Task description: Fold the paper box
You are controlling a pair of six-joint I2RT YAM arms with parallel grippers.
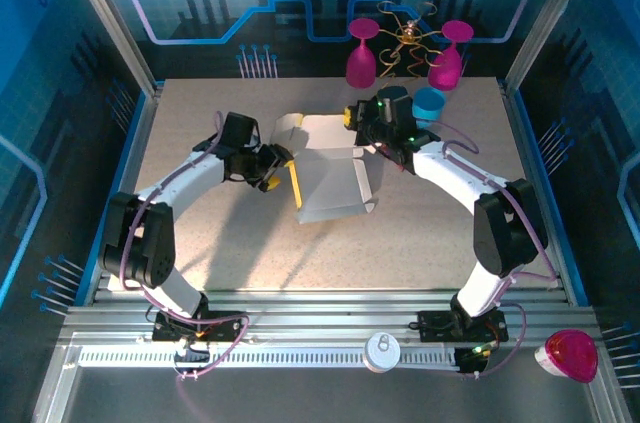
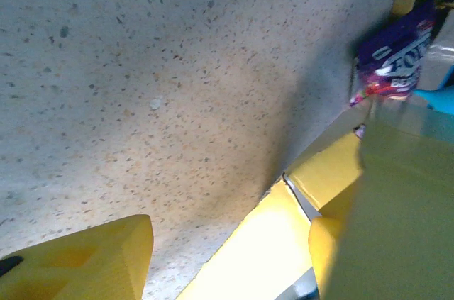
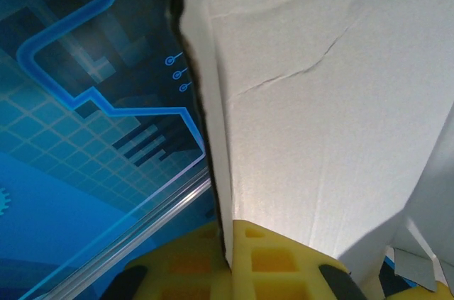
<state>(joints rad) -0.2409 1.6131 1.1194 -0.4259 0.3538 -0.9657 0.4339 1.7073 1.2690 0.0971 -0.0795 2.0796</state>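
The paper box point(image 1: 330, 183) is showing a pale inside and a yellow left wall. The tabletop point(image 1: 420, 243) is showing beige with dark speckles. At its far edge the blue cup point(image 1: 428, 103) and magenta goblets point(image 1: 361, 55) are standing out. The snack packet point(image 2: 394, 59) is showing purple.

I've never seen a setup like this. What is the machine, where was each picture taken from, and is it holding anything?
These are two small robot arms bolted at the near edge of a table, each ending in a two-finger gripper. The wide picture comes from a fixed camera above and behind the arms. The other two come from cameras on the wrists.

In the middle lies the paper box, a partly folded yellow cardboard sheet, paler inside. The right gripper is shut on the box's far side. The left gripper is open beside the box's left edge, holding nothing.

Farther back are a blue cup, a purple snack packet near it, and two upside-down pink goblets.
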